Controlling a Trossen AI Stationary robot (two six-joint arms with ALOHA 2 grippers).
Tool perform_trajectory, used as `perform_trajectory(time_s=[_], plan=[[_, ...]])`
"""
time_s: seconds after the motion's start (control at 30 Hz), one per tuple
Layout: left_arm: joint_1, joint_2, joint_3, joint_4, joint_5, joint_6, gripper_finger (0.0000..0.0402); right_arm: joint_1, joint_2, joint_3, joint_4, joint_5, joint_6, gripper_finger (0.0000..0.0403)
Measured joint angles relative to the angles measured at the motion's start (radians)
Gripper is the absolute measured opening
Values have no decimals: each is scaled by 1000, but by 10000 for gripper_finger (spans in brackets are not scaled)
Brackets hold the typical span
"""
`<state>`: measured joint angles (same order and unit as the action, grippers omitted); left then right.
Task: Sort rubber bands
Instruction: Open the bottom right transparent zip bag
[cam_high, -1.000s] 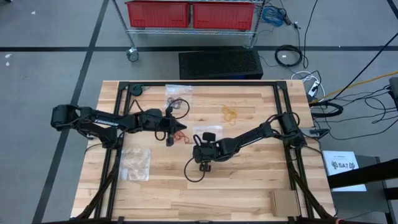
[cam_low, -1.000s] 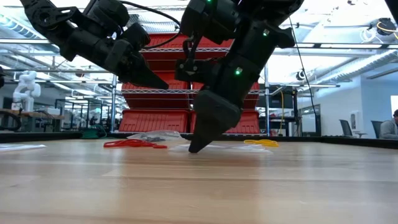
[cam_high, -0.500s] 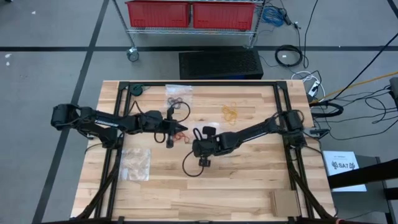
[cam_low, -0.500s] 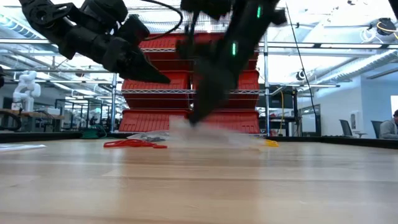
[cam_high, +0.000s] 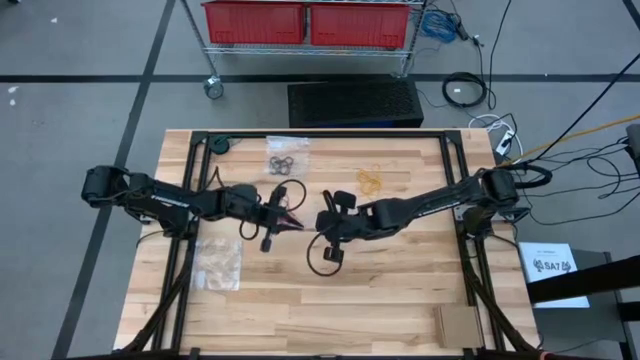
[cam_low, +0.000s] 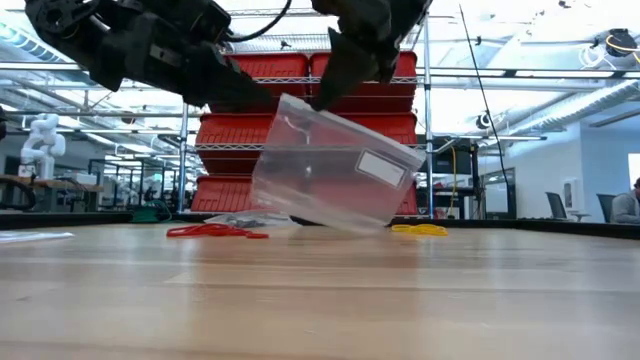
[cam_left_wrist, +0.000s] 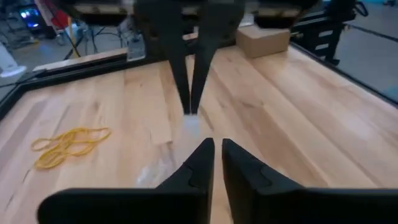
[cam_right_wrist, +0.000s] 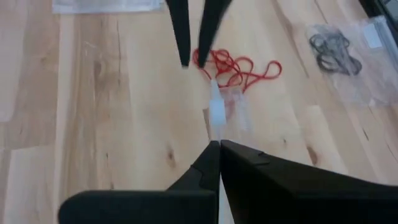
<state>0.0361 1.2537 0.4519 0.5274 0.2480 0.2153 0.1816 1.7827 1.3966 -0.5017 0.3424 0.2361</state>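
- The table (cam_high: 300, 300) is lit evenly and brightly from above; only soft shadows are cast.
- Glare is seen from ceiling lights in the low view.
- Both wrist views are blurred, perhaps by motion.

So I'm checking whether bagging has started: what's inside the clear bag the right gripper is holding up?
The clear bag, shut in the right gripper, looks empty; only the red bins behind show through. Its bottom edge is blurred, so a single band there can't be ruled out.
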Motion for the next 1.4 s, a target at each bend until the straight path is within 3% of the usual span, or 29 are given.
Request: perform_trajectory(time_s=[0.13,0.37,0.9,1.1,1.4], plan=[[1,0,0,-2,-67,-31,70,0,1,0,3,0,-4,0],[3,0,0,-3,-59,-81,121,0,1,0,18,0,-13,0],[-4,87,80,-68,-64,-127,127,1,1,0,24,0,-17,0],[-4,88,82,-65,-65,-124,105,1,1,1,17,0,-16,0],[-4,88,82,-65,-65,-93,38,1,1,1,9,0,-16,0]])
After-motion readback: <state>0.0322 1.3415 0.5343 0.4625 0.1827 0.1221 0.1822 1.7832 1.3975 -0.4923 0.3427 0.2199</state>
